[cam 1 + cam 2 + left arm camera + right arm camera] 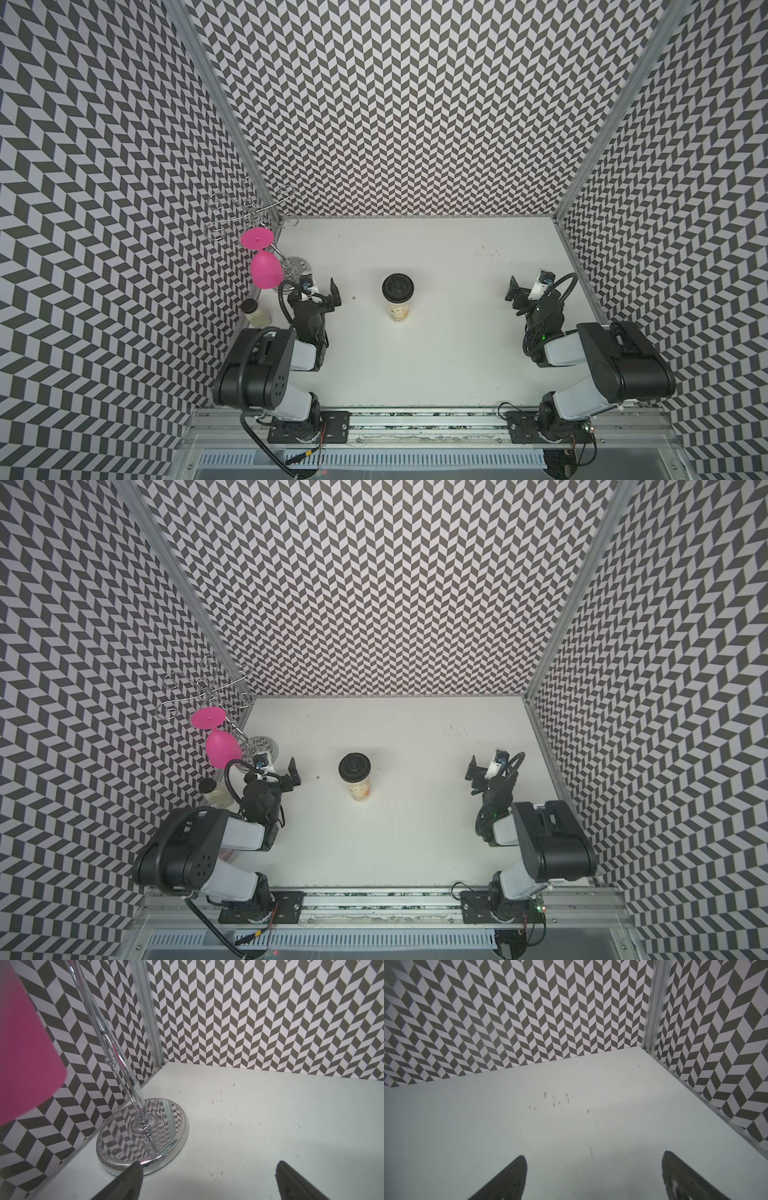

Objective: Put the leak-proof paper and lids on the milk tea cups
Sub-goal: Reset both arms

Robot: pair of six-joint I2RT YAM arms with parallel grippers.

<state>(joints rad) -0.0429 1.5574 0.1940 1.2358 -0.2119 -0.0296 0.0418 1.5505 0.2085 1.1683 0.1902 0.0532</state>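
Milk tea cup (pixel 400 311), upright, black lid (pixel 397 286) on top, contents unseen.

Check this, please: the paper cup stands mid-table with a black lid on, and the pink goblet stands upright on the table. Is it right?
Not quite. The pink goblet hangs upside down from the wire rack, not upright on the table; both top views show this. The paper cup does stand mid-table with the black lid on.

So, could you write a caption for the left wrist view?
Open left claw facing the chrome rack's round base, pink goblet close by.
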